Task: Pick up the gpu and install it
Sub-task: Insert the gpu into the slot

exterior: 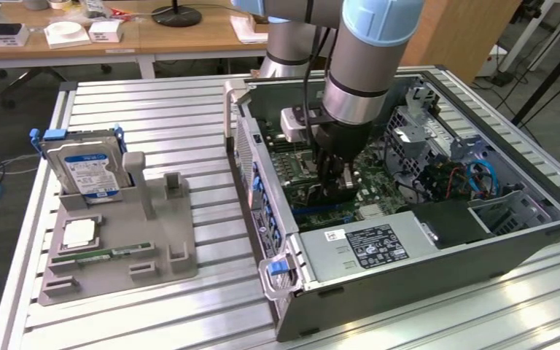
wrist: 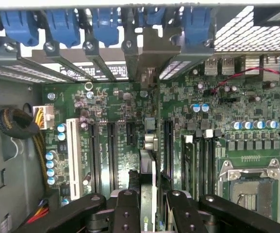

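The hand (wrist: 149, 213), narrowed onto the gpu (wrist: 150, 145), holds it edge-on directly above the motherboard (wrist: 110, 111), its long axis running twelve-to-six along the slots, bracket toward twelve.

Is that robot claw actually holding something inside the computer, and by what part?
Yes: the gripper pinches the gpu, seen edge-on, by its top edge, standing over the motherboard slots.
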You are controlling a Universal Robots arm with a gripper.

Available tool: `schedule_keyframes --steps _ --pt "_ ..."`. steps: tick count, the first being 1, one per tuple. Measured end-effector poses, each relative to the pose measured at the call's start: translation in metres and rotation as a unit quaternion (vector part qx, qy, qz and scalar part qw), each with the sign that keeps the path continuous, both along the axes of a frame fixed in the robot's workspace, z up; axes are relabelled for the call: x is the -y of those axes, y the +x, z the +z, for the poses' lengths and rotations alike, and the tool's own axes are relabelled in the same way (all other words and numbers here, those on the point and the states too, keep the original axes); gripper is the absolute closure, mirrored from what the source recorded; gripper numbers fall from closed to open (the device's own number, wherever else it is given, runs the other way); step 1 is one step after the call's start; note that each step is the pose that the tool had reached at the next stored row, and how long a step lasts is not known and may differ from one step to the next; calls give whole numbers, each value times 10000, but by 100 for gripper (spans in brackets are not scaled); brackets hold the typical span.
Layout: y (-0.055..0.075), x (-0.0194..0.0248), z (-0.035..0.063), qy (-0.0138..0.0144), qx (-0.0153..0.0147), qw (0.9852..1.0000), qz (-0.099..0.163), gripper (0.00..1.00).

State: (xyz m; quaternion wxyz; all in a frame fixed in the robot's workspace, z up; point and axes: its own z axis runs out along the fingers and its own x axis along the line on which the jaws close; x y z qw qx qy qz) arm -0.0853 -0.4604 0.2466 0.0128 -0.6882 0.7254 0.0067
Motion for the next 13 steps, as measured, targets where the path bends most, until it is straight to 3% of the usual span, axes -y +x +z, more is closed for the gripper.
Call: schedule_keyframes --steps 3,13 --pt "-1 4 37 -18 -6 10000 0 74" --pt "-2 4 37 -17 -7 10000 -1 74"
